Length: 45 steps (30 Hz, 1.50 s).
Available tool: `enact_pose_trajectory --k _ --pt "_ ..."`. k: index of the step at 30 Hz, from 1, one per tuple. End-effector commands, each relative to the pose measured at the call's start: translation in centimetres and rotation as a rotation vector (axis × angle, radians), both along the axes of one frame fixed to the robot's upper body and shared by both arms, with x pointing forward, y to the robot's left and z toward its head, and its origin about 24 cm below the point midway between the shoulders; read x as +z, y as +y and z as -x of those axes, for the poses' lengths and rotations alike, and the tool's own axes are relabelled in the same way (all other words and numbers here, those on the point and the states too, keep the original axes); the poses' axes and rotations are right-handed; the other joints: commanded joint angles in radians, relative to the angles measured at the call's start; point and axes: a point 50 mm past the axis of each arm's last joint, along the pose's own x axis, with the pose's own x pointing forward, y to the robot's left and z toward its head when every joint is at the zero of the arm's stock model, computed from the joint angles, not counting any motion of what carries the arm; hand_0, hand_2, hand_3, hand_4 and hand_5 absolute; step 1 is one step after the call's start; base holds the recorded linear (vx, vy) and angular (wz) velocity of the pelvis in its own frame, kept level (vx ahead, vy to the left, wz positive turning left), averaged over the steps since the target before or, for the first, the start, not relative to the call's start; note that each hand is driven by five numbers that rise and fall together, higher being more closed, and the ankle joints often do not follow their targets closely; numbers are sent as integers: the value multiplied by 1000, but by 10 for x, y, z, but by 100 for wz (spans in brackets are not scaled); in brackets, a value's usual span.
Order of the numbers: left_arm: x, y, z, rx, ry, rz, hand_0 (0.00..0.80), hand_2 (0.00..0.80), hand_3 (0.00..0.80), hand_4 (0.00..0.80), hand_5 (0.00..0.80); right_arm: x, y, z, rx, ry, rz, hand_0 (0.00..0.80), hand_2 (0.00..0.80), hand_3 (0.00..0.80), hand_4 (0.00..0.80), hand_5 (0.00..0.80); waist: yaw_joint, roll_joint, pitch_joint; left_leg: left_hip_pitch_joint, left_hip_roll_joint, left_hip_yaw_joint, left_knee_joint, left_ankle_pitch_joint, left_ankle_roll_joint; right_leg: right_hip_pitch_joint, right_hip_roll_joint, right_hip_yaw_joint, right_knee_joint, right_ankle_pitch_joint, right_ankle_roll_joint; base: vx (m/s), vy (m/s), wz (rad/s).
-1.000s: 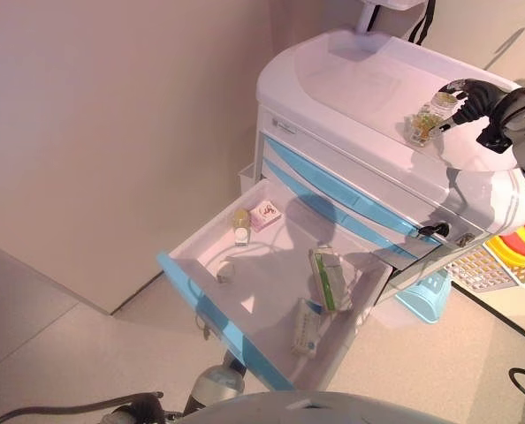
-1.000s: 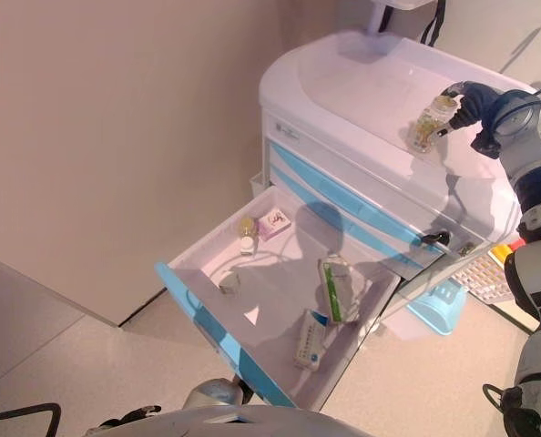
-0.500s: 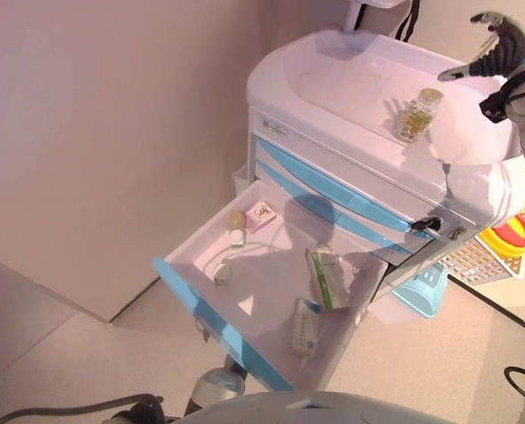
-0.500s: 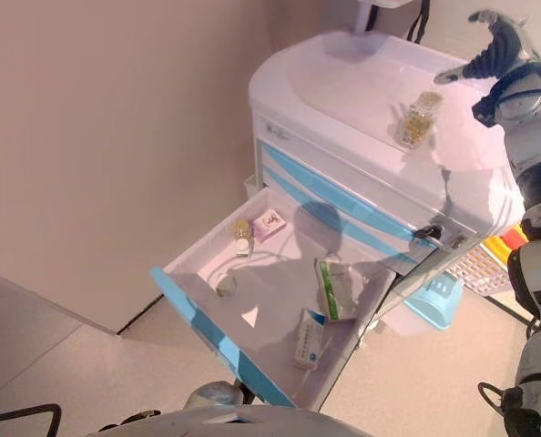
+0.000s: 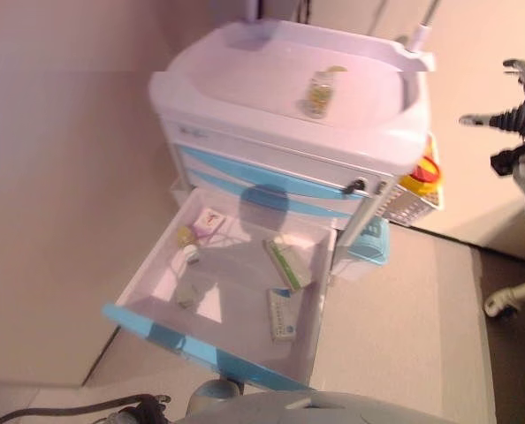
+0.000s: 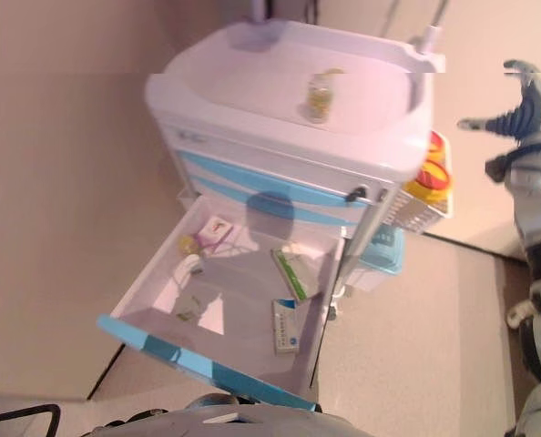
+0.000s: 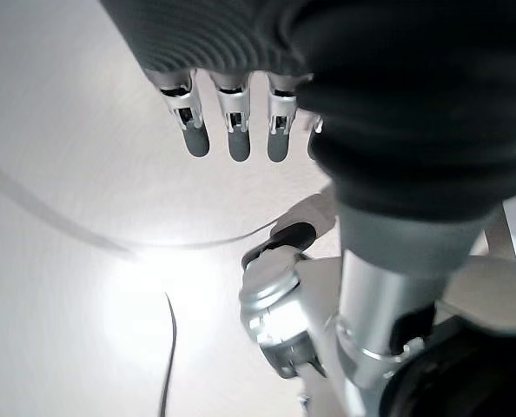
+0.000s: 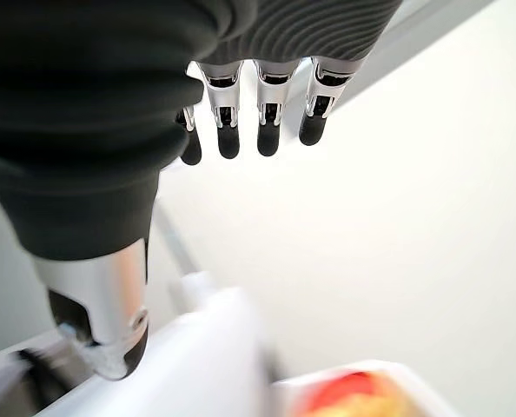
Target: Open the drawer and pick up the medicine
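The small clear medicine bottle (image 5: pixel 318 93) with yellowish contents rests on the white top of the cart (image 5: pixel 245 62), free of both hands. The bottom drawer (image 5: pixel 201 346) with a blue front is pulled wide open. In it lie a green box (image 5: pixel 285 263), a white and blue box (image 5: pixel 280 315), a pink box (image 5: pixel 209 221) and a small bottle (image 5: pixel 186 237). My right hand (image 5: pixel 510 113) is open and empty, raised in the air well to the right of the cart. My left hand (image 7: pixel 232 122) hangs open over the floor and shows in its wrist view and at the bottom edge of the left eye view.
A yellow and red bin (image 5: pixel 422 172) and a white mesh basket (image 5: pixel 402 205) hang on the cart's right side, with a light blue bin (image 5: pixel 370 243) below. A wall (image 5: pixel 59 177) runs along the left. A white caster leg (image 5: pixel 505 303) stands at the right.
My right hand has drawn away from the bottle to the right. The bottle stays on the cart top. The camera has turned, so the whole scene has shifted left.
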Motion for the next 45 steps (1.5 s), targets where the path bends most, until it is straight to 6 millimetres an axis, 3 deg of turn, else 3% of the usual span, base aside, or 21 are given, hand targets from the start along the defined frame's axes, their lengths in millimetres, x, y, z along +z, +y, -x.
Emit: enact_pose_trajectory --k 1,2,4,8,13,19,23,26,31,37,41,43,45 --pt "10 7 -33 -86 -94 -39 0 0 0 0 0 -4 24 4 98 -76 39 0 0 0 0 0 -23 -4 4 27 -40 8 29 -156 21 -47 -46 16 -1 61 101 -55 -17 -78" --pt "18 6 -51 -75 -153 -37 0 0 0 0 0 -27 32 11 131 -47 12 0 0 0 0 0 -56 8 16 22 -38 28 36 -161 22 -58 -43 36 -2 65 103 -58 -13 -80" --pt "30 7 -74 -71 -240 -30 0 0 0 0 0 -52 39 17 148 -4 -23 0 0 0 0 0 -79 20 32 12 -38 51 50 -168 25 -71 -40 58 -2 69 104 -58 -23 -88" --pt "66 7 -125 -42 -426 17 0 0 0 0 0 -94 50 28 183 100 -65 0 0 0 0 0 -100 33 79 -28 -41 75 83 -174 33 -114 -43 80 13 77 107 -114 -35 -89" --pt "116 0 -182 -74 -631 32 0 0 0 0 0 -122 54 31 161 149 -145 0 0 0 0 0 -115 37 147 -99 -43 99 144 -181 40 -171 -50 88 49 79 103 -115 -42 -33" --pt "168 1 -226 -104 -794 29 0 0 0 0 0 -155 58 37 111 233 -239 0 0 0 0 0 -132 43 226 -211 -47 120 238 -193 43 -246 -51 95 93 73 85 -69 -12 -12" --pt "205 17 -244 -67 -916 -14 0 0 0 0 0 -186 63 50 102 350 -272 0 0 0 0 0 -152 42 277 -288 -43 138 319 -214 49 -307 -55 102 144 55 70 -31 27 -6" --pt "250 36 -262 -5 -1039 -70 0 0 0 0 0 -204 70 60 96 397 -294 0 0 0 0 0 -168 39 325 -371 -38 147 409 -233 56 -388 -56 107 227 33 54 -63 43 -10" --pt "338 75 -279 173 -1288 -224 0 0 0 0 0 -211 72 66 88 400 -309 0 0 0 0 0 -193 31 400 -504 -23 147 530 -260 69 -537 -32 116 378 -11 34 -66 52 -5" --pt "437 91 -280 478 -1706 -415 0 0 0 0 0 -216 83 66 125 405 -278 0 0 0 0 0 -225 16 400 -632 -25 138 610 -284 75 -682 14 142 472 -39 4 -29 32 1" --pt "465 88 -275 607 -1885 -439 0 0 0 0 0 -218 89 64 149 415 -264 0 0 0 0 0 -228 9 400 -657 -25 118 631 -290 74 -718 39 150 521 -59 -11 -13 4 6" --pt "465 86 -277 611 -1895 -405 0 0 0 0 0 -219 90 63 160 425 -257 0 0 0 0 0 -226 9 400 -650 -25 110 627 -290 73 -716 44 153 530 -65 -14 -7 -12 10" --pt "451 79 -284 559 -1842 -293 0 0 0 0 0 -222 95 62 167 440 -262 0 0 0 0 0 -215 11 400 -625 -27 98 602 -283 69 -696 45 151 525 -72 -14 -8 -65 7"
